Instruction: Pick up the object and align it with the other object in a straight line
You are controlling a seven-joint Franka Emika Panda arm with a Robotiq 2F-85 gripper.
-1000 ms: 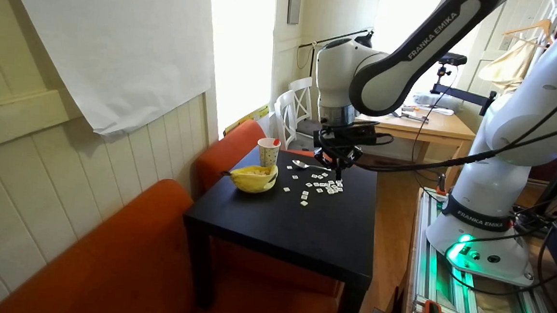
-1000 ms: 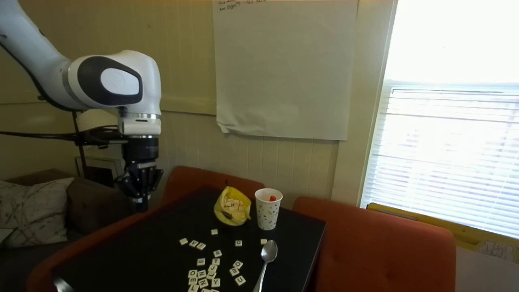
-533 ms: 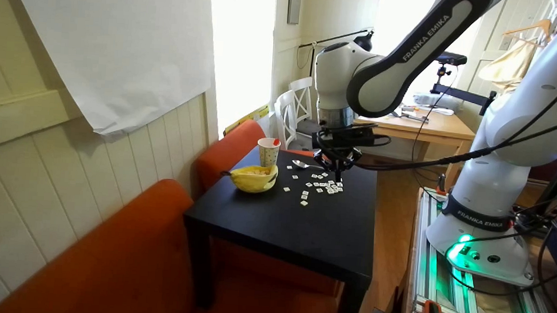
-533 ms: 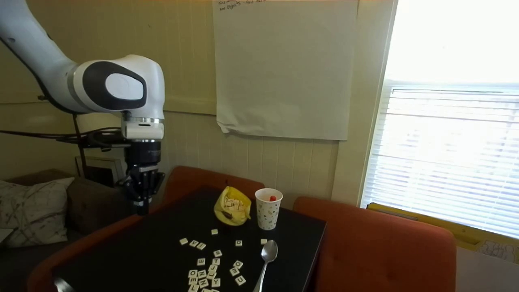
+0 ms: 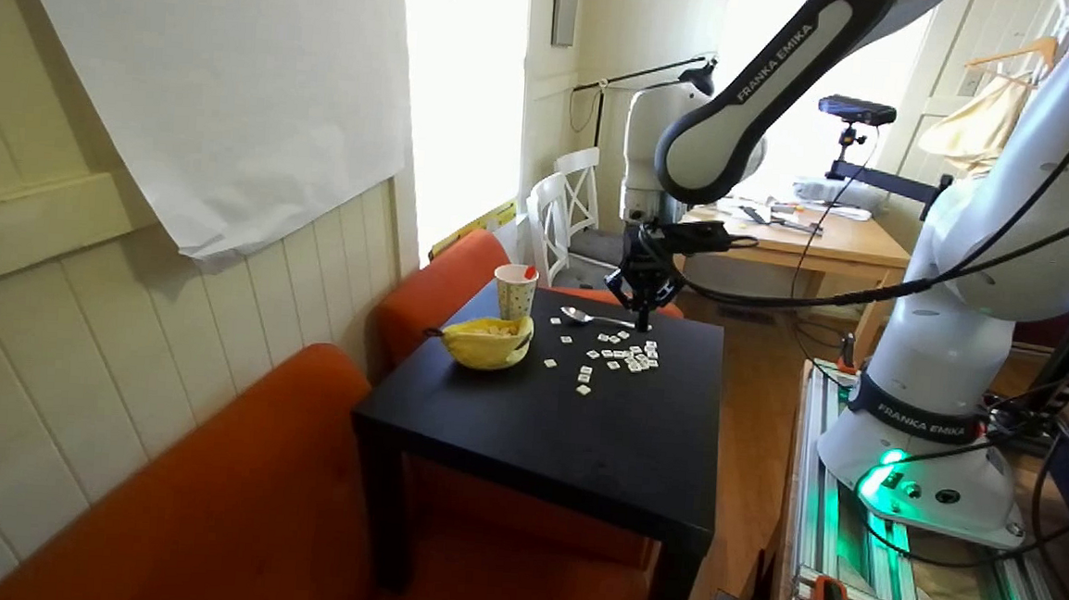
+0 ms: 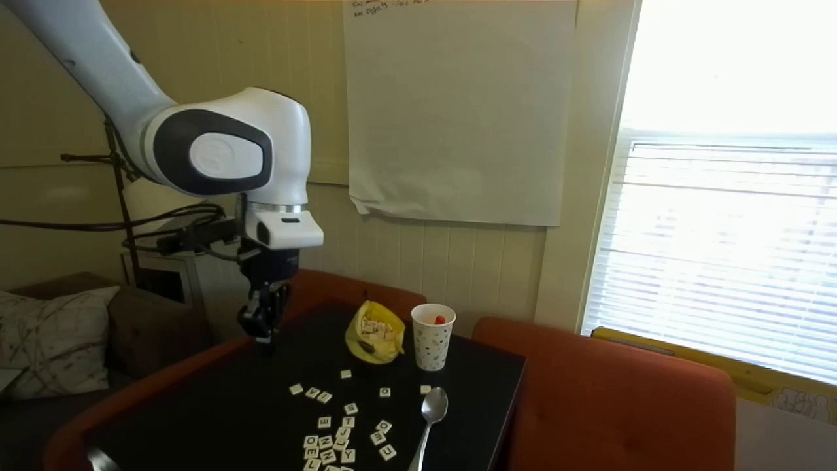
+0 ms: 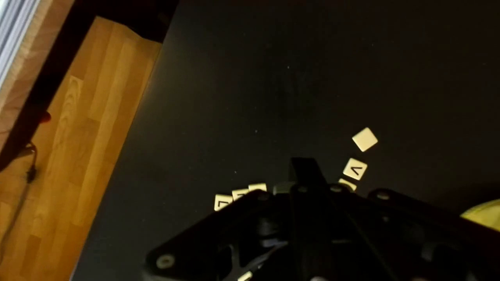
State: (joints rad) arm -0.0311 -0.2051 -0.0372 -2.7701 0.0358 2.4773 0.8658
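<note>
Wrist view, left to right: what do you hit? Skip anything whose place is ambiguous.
Wooden floor → L tile → gripper fingertips → V tile → yellow container, cut off by the right edge.

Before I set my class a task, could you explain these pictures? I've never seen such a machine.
It's a robot arm with a grasping tool at its end. Two pictures come from cameras standing outside the robot; the third comes from its wrist, looking down past the tool. On the black table lie scattered letter tiles and a spoon; a yellow container with pale pieces inside and a patterned cup stand there too. The tool looks closed and hangs above the table; I see nothing held in it.
</note>
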